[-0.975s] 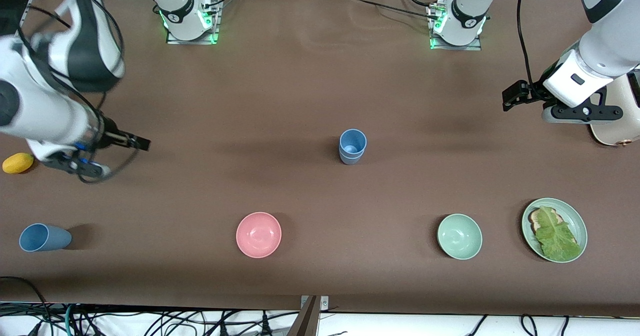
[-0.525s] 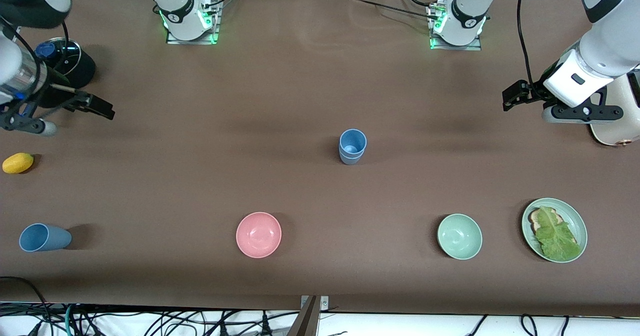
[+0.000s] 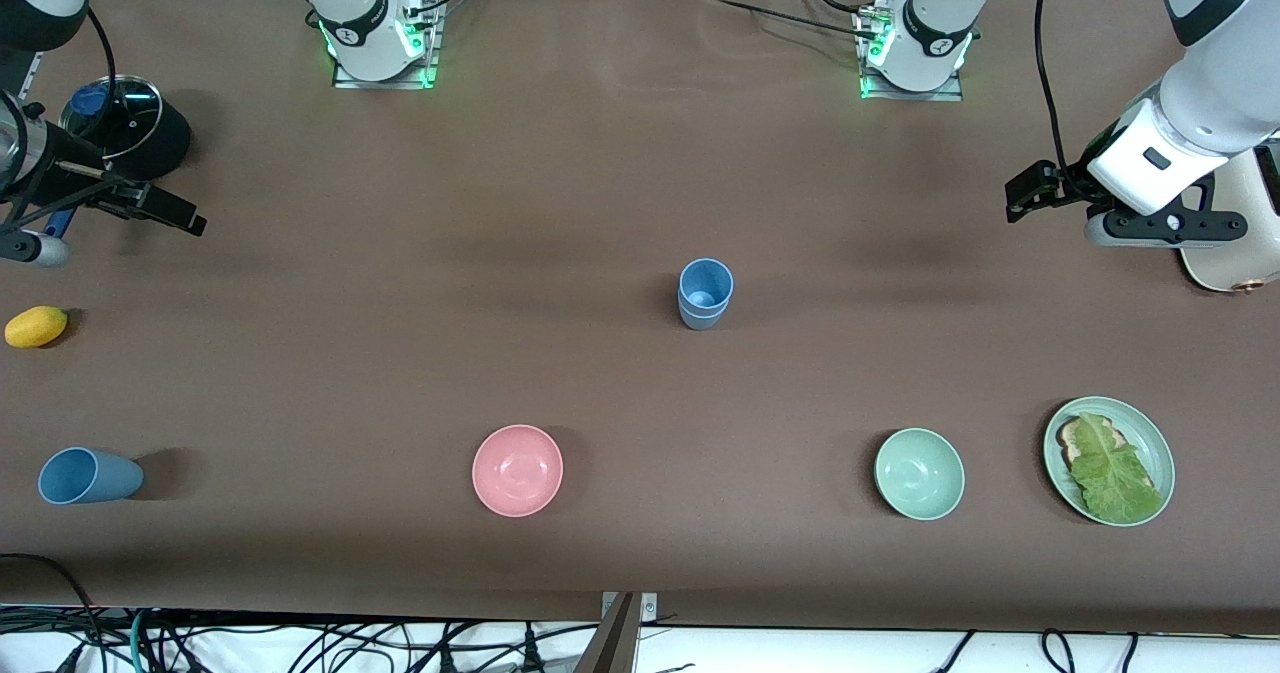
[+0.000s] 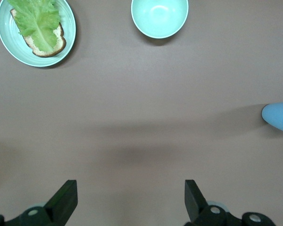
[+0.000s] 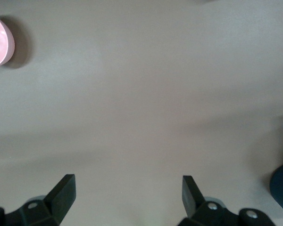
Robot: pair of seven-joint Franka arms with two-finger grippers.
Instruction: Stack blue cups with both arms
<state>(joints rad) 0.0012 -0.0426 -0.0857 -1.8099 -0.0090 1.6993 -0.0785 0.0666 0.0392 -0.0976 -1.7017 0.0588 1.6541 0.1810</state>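
Two blue cups (image 3: 705,294) stand nested mid-worktop, so one stack is made; a third blue cup (image 3: 88,476) lies on its side near the right arm's end, not yet stacked. Both claws, left claw (image 3: 1030,195) and right claw (image 3: 170,210), hang spread and empty over bare worktop (image 3: 560,173). Three cups, two bowls.

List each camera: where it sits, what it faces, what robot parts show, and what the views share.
Front view: high across the table, facing both bases; shows both arms, stacked blue cups, fallen blue cup.
Left wrist view: on the left arm, looking down; open left gripper, green bowl, lettuce plate.
Right wrist view: on the right arm, looking down; open right gripper, pink bowl.
Shared: both bowls also show in front.
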